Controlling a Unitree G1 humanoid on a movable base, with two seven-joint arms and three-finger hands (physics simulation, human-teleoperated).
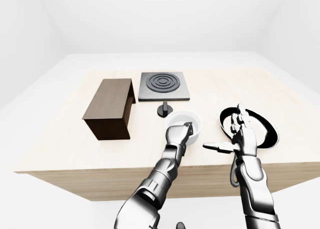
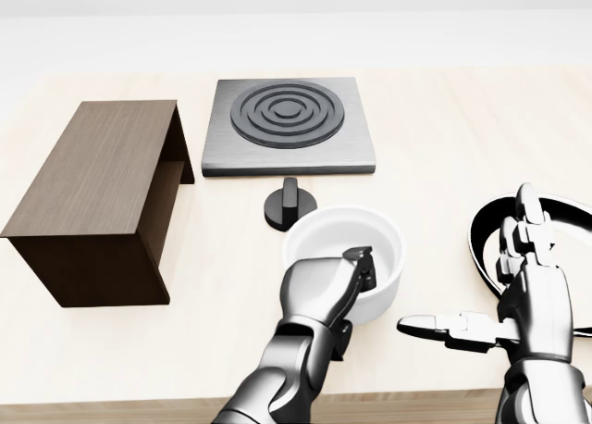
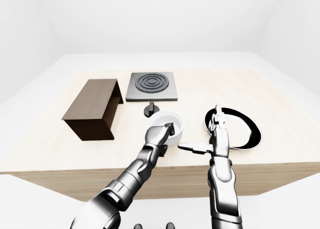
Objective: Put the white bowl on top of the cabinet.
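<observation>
The white bowl [image 2: 344, 235] stands on the wooden table [image 2: 222, 294], just below the middle of the head view. My left hand [image 2: 355, 268] grips the bowl's near rim, with fingers hooked over the rim into the bowl. The dark brown cabinet [image 2: 92, 179] lies to the left of the bowl, its open side facing right. My right hand [image 2: 499, 290] is open to the right of the bowl, thumb pointing towards it, not touching it.
A grey hob plate with rings [image 2: 289, 118] sits above the bowl, with a black knob [image 2: 290, 204] between them. A black pan [image 1: 267, 131] lies at the right, partly behind my right hand. The table's near edge runs just below my hands.
</observation>
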